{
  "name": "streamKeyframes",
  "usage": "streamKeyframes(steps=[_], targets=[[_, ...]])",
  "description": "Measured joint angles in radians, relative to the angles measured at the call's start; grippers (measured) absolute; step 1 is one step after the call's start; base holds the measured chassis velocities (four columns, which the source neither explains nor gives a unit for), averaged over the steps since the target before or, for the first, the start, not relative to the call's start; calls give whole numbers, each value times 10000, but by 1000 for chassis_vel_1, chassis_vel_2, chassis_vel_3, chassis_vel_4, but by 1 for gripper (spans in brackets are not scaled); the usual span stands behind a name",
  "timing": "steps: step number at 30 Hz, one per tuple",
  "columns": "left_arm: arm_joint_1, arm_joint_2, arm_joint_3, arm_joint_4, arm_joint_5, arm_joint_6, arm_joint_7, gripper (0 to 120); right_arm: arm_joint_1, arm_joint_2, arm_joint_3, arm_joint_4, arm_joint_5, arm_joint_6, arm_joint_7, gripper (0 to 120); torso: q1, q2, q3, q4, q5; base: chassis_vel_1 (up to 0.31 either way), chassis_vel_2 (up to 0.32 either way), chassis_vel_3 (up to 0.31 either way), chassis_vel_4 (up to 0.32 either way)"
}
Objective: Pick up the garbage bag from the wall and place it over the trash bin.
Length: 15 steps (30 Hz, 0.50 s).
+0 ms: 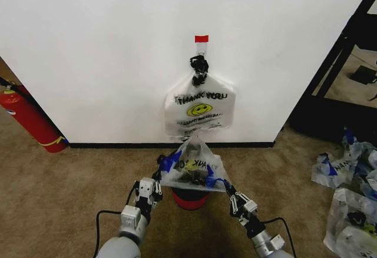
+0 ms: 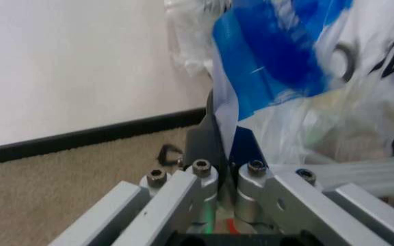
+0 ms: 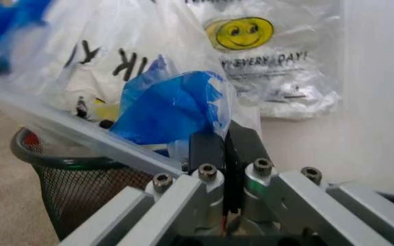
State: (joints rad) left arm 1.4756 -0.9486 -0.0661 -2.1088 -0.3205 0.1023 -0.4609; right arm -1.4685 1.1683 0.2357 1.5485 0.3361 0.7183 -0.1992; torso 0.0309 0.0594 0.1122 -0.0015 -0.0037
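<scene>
- Low in the centre of the head view, the left gripper [image 1: 158, 182] and right gripper [image 1: 227, 192] each pinch a blue handle patch of the garbage bag [image 1: 193, 166], jaws clamped tight on the plastic.
- The bag is stretched between them directly above the trash bin [image 1: 189, 199], whose red base peeks out beneath.
- The right wrist view shows the bin's black mesh rim [image 3: 46, 159] just under the bag.
- Behind, a whitish bundle of bags [image 1: 199, 111] hangs from a hook on the wall [image 1: 94, 52], below red tape [image 1: 201, 38].

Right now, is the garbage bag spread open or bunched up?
Spread: left claw and right claw each pinch a blue handle, stretching the garbage bag above the trash bin.
</scene>
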Motion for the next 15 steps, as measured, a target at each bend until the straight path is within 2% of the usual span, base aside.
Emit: streamKeyframes(steps=[8, 13, 15], targets=[[369, 565, -128, -411, 119, 137, -101, 0, -605, -286, 27, 891, 895, -12, -257, 0, -1, 1, -1, -1, 0, 0, 0, 0, 0], [-2, 419, 9, 116, 146, 142, -101, 0, -434, -170, 70, 596, 939, 64, -355, 0, 0, 1, 0, -1, -1, 0, 0, 0, 0], [-359, 221, 164, 634, 187, 107, -101, 0, -132, 47, 63, -55, 819, 253, -185, 0, 0, 1, 1, -1, -1, 0, 0, 0, 0]])
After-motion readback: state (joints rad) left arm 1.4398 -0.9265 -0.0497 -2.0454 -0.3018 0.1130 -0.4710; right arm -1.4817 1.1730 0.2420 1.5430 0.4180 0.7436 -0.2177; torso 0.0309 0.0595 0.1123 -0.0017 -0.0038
